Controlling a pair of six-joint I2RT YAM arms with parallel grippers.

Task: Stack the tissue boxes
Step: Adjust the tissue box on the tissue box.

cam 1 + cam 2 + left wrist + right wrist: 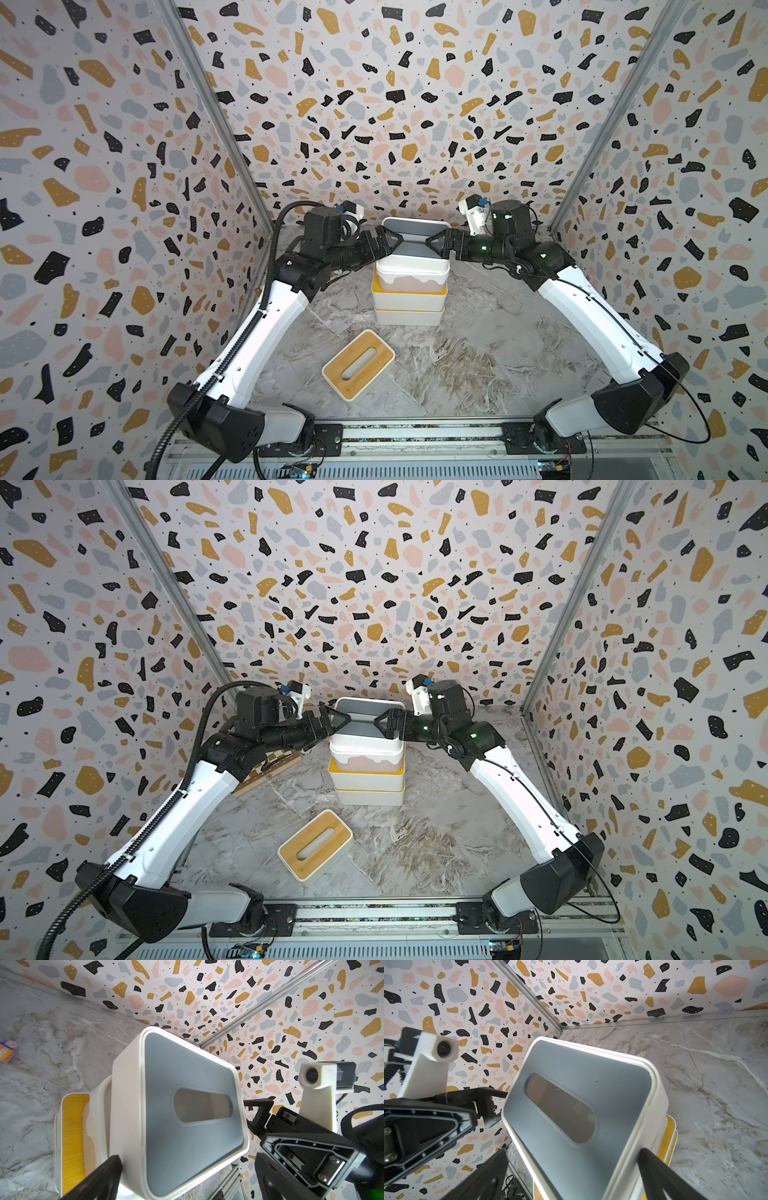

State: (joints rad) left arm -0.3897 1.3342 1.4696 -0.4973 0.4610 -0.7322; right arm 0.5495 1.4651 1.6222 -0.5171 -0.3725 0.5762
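Observation:
Several tissue boxes stand stacked at the back middle of the table. Two yellow-lidded boxes (409,297) (407,318) are at the bottom, and the pink-sided white box (411,280) sits on them. The grey-lidded box (415,249) (176,1064) (591,1076) is on top. My left gripper (397,241) (187,1169) is open at its left end, the jaws straddling the box's width, with a gap showing beside one finger. My right gripper (430,243) (571,1167) is open at the right end in the same way. The light-wood-lidded box (358,364) lies alone at the front, turned at an angle.
A checkered chessboard (274,766) lies flat under my left forearm near the left wall. A small colourful object (7,1053) rests on the marble table (478,353). Patterned walls close in three sides, and a metal rail (415,434) runs along the front.

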